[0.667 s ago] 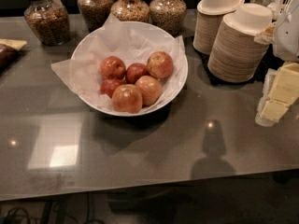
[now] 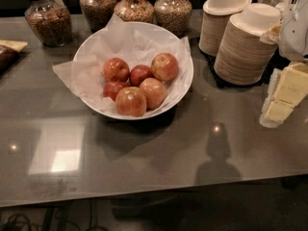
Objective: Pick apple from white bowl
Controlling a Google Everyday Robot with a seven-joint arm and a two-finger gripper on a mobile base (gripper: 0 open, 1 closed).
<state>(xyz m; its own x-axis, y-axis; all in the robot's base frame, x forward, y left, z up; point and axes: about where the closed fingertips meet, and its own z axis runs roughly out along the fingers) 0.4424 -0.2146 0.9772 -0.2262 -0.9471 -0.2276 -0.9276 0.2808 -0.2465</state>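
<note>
The white bowl (image 2: 183, 81), wide, shallow and lined with crinkled white paper, stands on the dark grey counter left of centre. Several apples lie in it. The evenly rosy red apple (image 2: 116, 69) is at the back left of the pile. Two smaller dark red apples (image 2: 140, 74) sit beside and below it. Yellow-orange blushed apples (image 2: 130, 101) lie at the front and right. My gripper (image 2: 285, 96), cream-coloured, is at the right edge of the view, well above the counter and well to the right of the bowl. It holds nothing that I can see.
Several glass jars of grains and nuts (image 2: 48, 18) line the back of the counter. Two stacks of small paper bowls (image 2: 245, 44) stand at the back right, between the white bowl and my gripper. A dark packet (image 2: 7, 57) lies at the left edge.
</note>
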